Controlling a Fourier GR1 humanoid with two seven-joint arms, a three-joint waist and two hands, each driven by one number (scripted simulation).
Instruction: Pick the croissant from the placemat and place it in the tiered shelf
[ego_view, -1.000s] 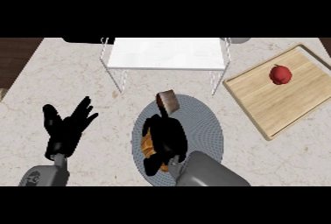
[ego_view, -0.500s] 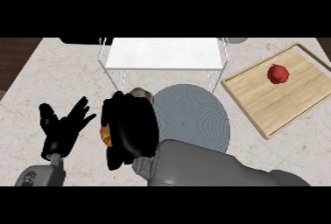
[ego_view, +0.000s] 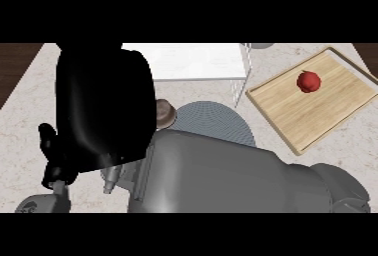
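Across the 9-to-12 o'clock part of the head view, the right hand (ego_view: 103, 105) looms very close to the camera, a big black mass w/ its grey forearm (ego_view: 229, 175) filling the lower middle. Fingers can't be made out from this angle, so whether it's clenched or released I cannot tell. At the hand's 3 o'clock edge a small brown rounded bit pokes out (ego_view: 164, 113), probably a bread roll, mostly hidden behind the hand; it sits just over the 10 o'clock rim of the placemat (ego_view: 218, 122), and contact btw. hand and croissant can't be judged.

The placemat is a grey round ribbed mat at centre, partly covered by the forearm. At 12 o'clock stands the tiered shelf (ego_view: 199, 62), white top panel w/ thin metal legs, one leg coming down near the mat's 1 o'clock side. At 2 o'clock lies a wooden cutting board (ego_view: 325, 115), tilted, w/ a red apple-like fruit (ego_view: 308, 81) on its upper part, well apart from the mat.

At 8 o'clock the left hand (ego_view: 50, 150) shows only as a dark sliver beside the right hand, over the marbled counter (ego_view: 22, 120); its fingers are too hidden to read.
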